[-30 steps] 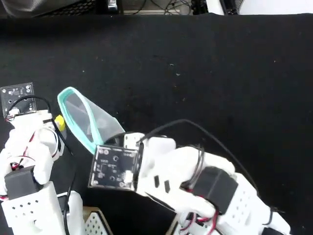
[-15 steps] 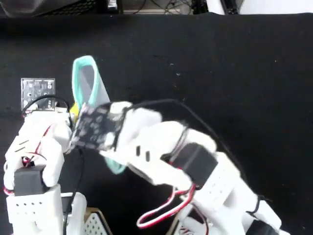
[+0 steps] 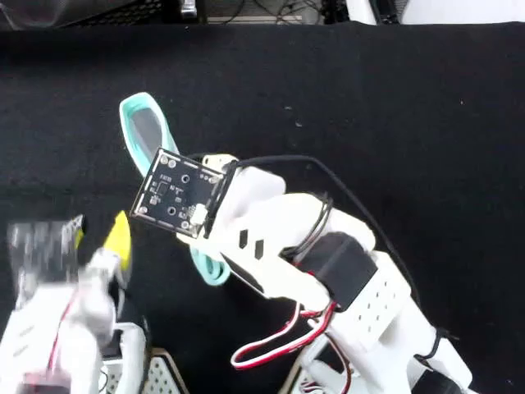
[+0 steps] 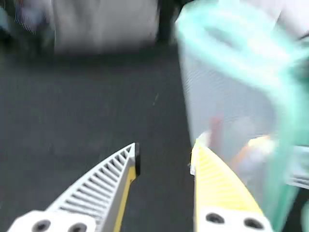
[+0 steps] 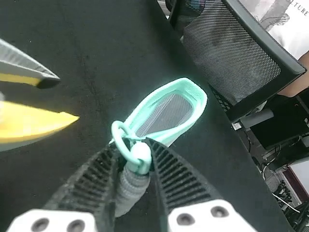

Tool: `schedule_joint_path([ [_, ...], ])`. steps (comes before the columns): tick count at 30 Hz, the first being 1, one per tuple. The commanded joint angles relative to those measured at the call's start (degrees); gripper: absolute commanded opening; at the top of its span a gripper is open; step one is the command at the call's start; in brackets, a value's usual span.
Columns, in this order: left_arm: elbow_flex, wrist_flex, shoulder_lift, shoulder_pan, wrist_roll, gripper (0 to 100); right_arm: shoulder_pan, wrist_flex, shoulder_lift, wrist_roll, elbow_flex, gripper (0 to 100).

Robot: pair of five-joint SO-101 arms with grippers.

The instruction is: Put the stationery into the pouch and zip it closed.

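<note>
The teal-rimmed mesh pouch is held up in the air above the black table, left of centre. My right gripper is shut on the pouch at its zipper end, beside a teal pull ring. In the high view that arm's camera board covers the grip. My left gripper is open with nothing between its white and yellow fingers, and the pouch is close beside the yellow one. Blurred stationery, red and orange, shows through the mesh. From above, the left gripper sits near the front left, a little short of the pouch.
Black cloth covers the table up to its far edge, with cables and furniture behind. A mesh office chair stands beyond the table. The right arm's body crosses the front middle. The table's right half is bare cloth.
The right arm swung the pouch from a diagonal position to upright and farther back. The left arm first moved up beside the pouch, then pulled back toward the front edge.
</note>
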Motion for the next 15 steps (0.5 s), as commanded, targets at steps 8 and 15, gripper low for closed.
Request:
schedule_joint_path([
  [8, 5.85, -4.84, 0.18, 13.58, 0.00, 28, 1.23, 12.92, 8.92, 3.25, -17.80, 1.2],
  [15, -1.27, -3.08, -2.20, 14.29, 0.00, 28, 6.77, 15.74, 12.79, 3.34, -24.04, 1.2],
])
